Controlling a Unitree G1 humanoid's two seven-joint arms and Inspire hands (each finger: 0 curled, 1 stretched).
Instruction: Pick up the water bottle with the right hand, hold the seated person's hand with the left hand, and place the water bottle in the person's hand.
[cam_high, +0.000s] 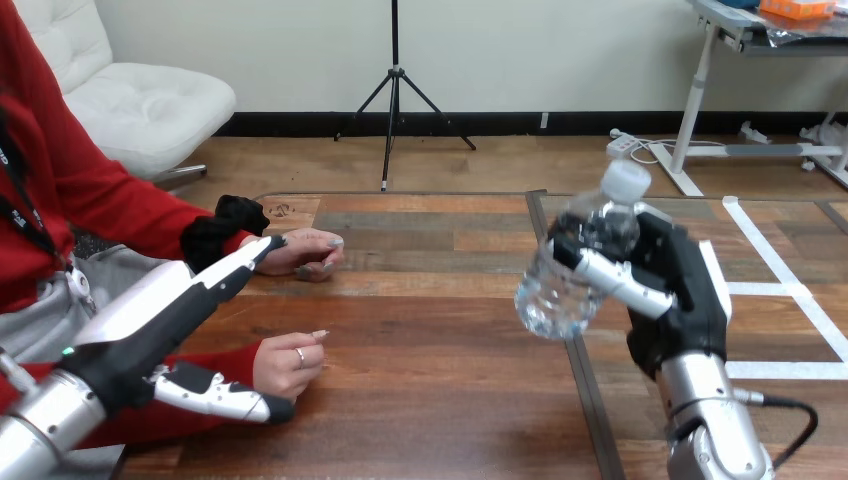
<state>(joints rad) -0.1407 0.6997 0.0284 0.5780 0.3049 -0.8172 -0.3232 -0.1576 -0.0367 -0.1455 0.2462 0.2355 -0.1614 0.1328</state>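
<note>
My right hand (680, 290) is shut on the clear water bottle (575, 270), holding it above the table at the view's right, tilted with its white cap (627, 180) up and its base toward the left. My left hand (160, 310) reaches in from the lower left with its fingers (245, 262) straight; their tips hover in front of the wrist of the person's farther hand (310, 255), which rests curled on the wooden table (430, 340). The person's nearer hand (290, 365) lies loosely closed just above my left thumb (225, 398), between thumb and fingers. I see no finger curled round either hand.
A dark metal seam (585, 390) runs front to back between the two tabletops, under the bottle. White tape lines (785, 290) mark the right tabletop. The person's torso and red sleeves take up the left edge.
</note>
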